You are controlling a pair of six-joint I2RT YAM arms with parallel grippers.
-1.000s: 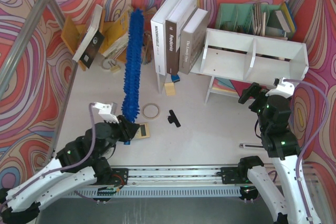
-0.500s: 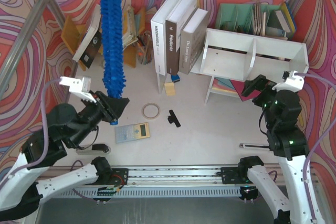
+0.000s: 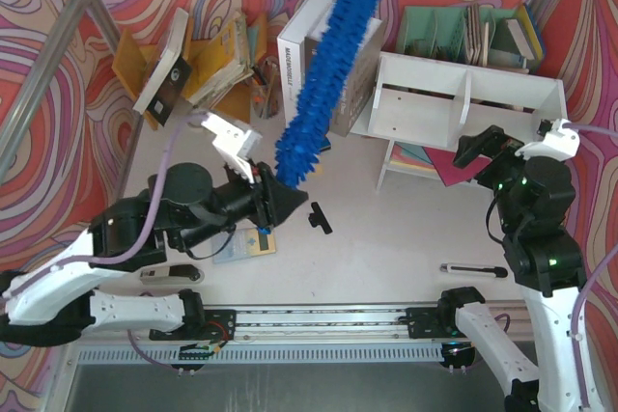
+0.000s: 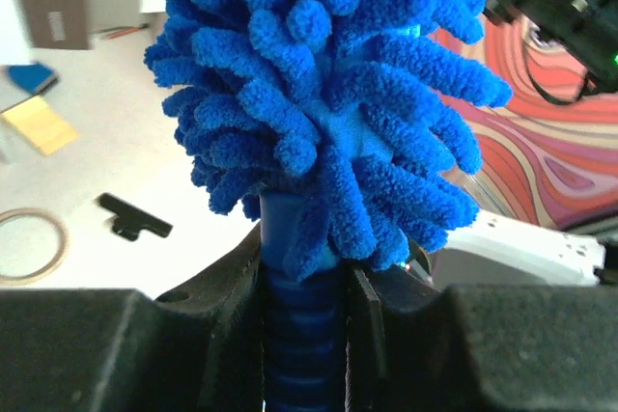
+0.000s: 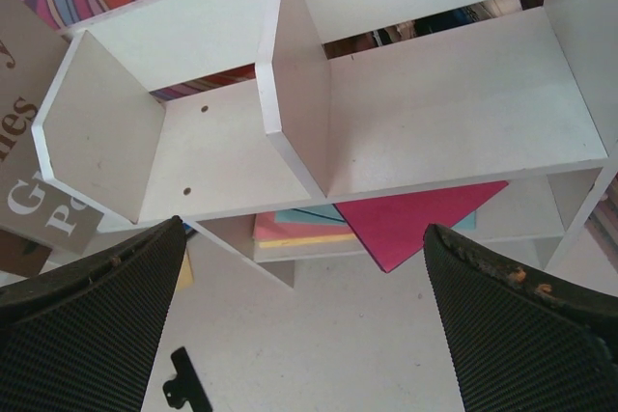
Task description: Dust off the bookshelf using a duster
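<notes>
Left claw clamped on duster handle; fluffy head up off the bench, slanting toward far edge across the books. Bookshelf near far right corner. Right claw wide open, empty, facing bookshelf.

My white table carries the bookshelf on its legs, plus a black clip, a thin pen and a tape ring.

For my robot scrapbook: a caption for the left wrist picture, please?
Left gripper clamps the slim blue handle of a fluffy bright-blue microfibre duster.
</notes>
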